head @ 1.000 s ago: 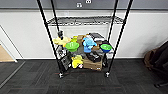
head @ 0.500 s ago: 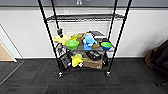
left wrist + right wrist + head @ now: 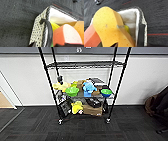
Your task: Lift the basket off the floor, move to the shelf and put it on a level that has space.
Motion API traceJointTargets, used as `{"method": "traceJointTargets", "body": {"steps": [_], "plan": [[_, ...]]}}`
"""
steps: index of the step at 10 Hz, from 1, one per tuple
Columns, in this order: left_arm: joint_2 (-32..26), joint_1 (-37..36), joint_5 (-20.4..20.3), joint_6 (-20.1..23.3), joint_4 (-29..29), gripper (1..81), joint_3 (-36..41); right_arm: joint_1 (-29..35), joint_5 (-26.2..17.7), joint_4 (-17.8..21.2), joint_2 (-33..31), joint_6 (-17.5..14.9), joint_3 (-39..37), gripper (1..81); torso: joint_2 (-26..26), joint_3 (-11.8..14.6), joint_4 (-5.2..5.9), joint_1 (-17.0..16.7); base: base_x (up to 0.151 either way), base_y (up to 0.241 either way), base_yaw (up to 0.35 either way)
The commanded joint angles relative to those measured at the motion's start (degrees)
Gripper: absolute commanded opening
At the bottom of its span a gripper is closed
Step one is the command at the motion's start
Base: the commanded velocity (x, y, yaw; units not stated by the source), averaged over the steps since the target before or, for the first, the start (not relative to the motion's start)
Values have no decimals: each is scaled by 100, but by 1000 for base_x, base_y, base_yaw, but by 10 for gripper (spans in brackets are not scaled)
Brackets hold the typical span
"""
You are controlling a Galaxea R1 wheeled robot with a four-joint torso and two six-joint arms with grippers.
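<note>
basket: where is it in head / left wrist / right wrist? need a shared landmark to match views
Head view: I can't find the basket here; the black wire shelf stands ahead on the carpet floor.
Left wrist view: the basket, its cream mesh wall and dark handle in the centre, sponges inside.
Right wrist view: the basket's white-lined rim on the right side, behind the yellow sponge.
Shared landmark: the dark grey carpet floor; both wrist views also show the yellow sponge.

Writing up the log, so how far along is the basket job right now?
The basket shows on the carpet floor in both wrist views, not yet lifted, sponges inside. The shelf stands ahead in the head view. Left: lift it and set it on the bare wire level.
</note>
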Motion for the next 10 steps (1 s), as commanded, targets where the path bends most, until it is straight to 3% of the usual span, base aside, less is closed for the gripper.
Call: {"method": "traceJointTargets", "body": {"steps": [1,7,8,10], "plan": [[153,-599,229,-22,-1,811,-194,526,-192,90,47,172,-22,811,0,0,0,0,0,0,0],[707,-572,300,-13,26,811,-985,456,-191,90,73,347,-31,811,-2,-2,0,0,0,0,0],[698,-564,299,-5,26,10,-977,447,-192,90,82,347,-31,10,-2,-2,0,0,0,0,0],[689,-555,290,-13,-18,10,-950,465,-192,107,99,356,-40,10,-2,-5,0,0,0,0,0]]}}
